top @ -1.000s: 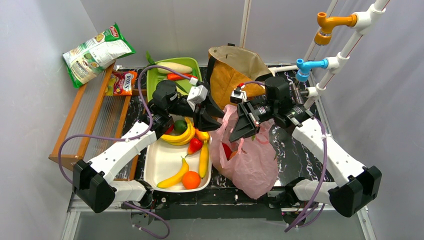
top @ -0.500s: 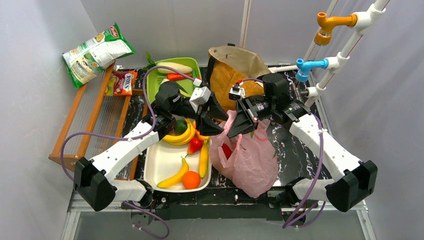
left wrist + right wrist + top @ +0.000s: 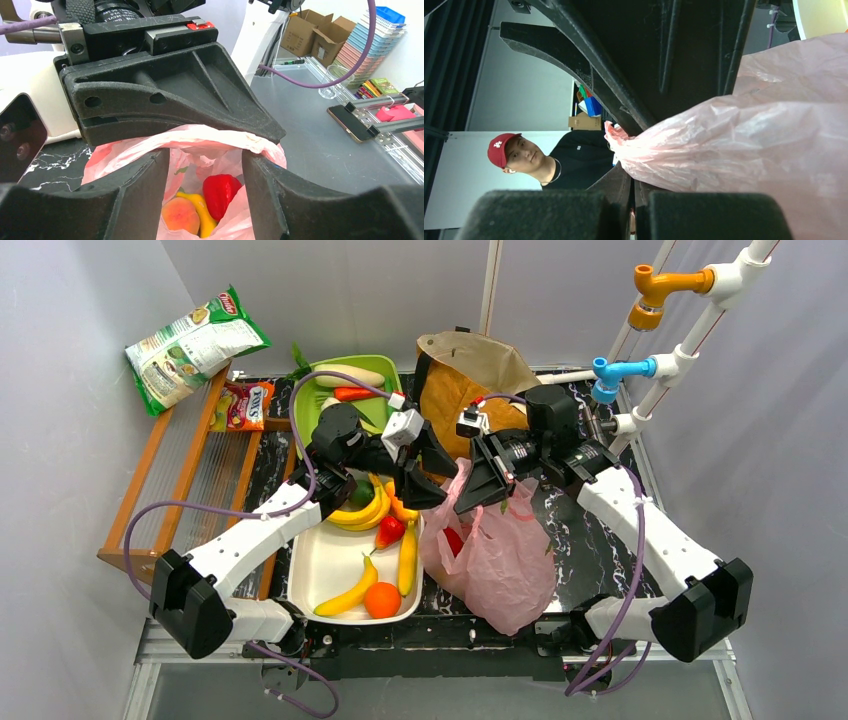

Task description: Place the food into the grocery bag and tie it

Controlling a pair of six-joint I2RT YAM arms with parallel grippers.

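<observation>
The right pincer (image 3: 468, 500) is clenched on the rim of the pink bag (image 3: 505, 565) and holds its mouth up and open. The left pincer (image 3: 206, 156) hangs right over that mouth, released, with nothing in it. Inside the bag lie a red piece (image 3: 220, 192) and a peach (image 3: 179, 215). More food sits in the white tray (image 3: 320, 570), just left of the bag. The closest piece is a yellow piece (image 3: 407, 560), lying long-ways from near to far. The left pincer is the nearer one. I think it must swing left and down to grab it.
</observation>
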